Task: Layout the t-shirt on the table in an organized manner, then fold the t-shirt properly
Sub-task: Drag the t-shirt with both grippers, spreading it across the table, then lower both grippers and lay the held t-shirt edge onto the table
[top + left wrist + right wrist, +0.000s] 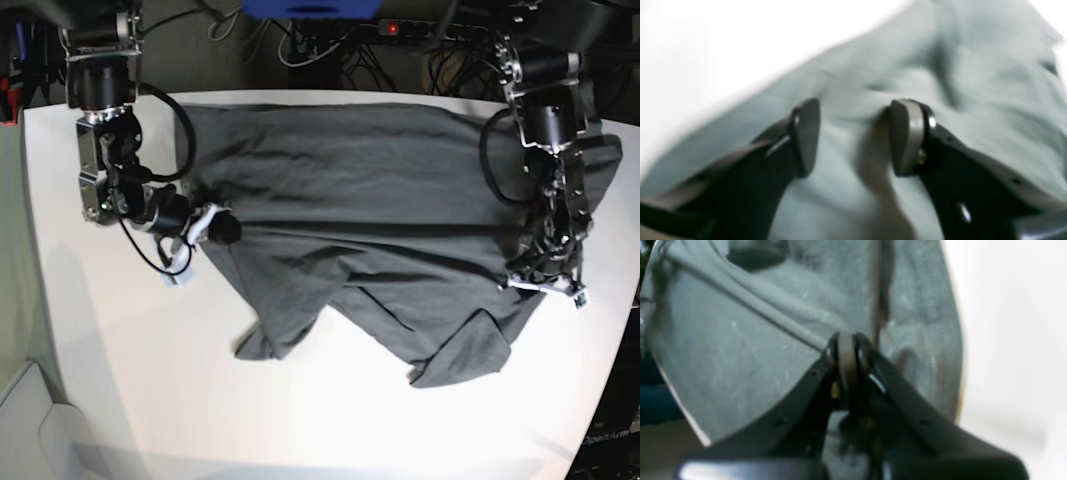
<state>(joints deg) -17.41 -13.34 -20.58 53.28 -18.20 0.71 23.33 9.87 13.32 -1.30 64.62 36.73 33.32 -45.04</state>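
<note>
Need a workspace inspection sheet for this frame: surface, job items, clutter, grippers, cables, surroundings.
Surface: white table, bare along the near edge.
Job's things: t-shirt spread across the far half, wrinkled, near side bunched and folded over, not flat.
Clutter: nothing seen on the table besides the shirt.
Grippers: right gripper shut, pinching a ridge of shirt cloth at the shirt's edge; left gripper open, jaws apart over the cloth, nothing between them.
Cables: black arm cable loops over the shirt's corner; tangled leads behind the table.
Surroundings: power strip with a red light, blue box at the back.
</note>
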